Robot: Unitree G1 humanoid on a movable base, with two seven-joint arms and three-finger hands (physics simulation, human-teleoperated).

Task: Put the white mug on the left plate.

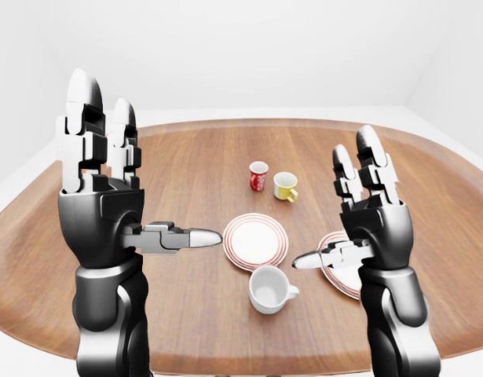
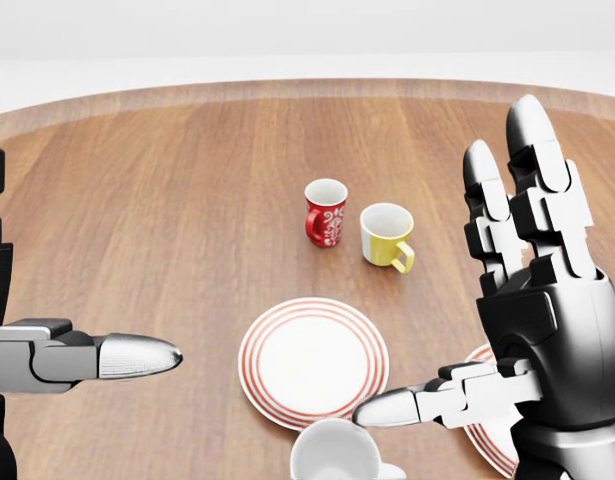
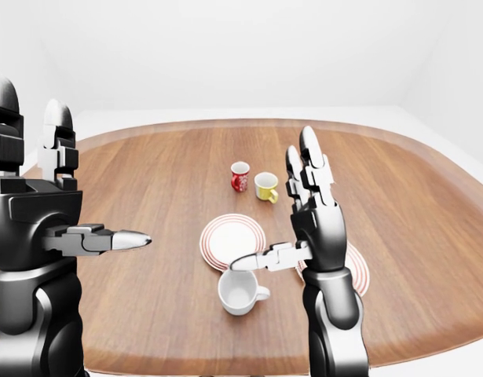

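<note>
The white mug [image 1: 271, 288] stands upright on the wooden table [image 1: 186, 157], just below the left plate [image 1: 255, 240], a white plate with red rings. Its handle points right. My left hand [image 1: 151, 166] is raised at the left of the view, open and empty, fingers up and thumb pointing right. My right hand [image 1: 329, 200] is raised at the right, open and empty. Its thumb tip hangs just above and to the right of the mug. Neither hand touches the mug.
A second red-ringed plate [image 1: 335, 271] lies to the right, partly hidden behind my right hand. A red patterned mug [image 1: 258, 176] and a yellow mug [image 1: 286, 186] stand side by side above the left plate. The table's rounded edge runs along the bottom.
</note>
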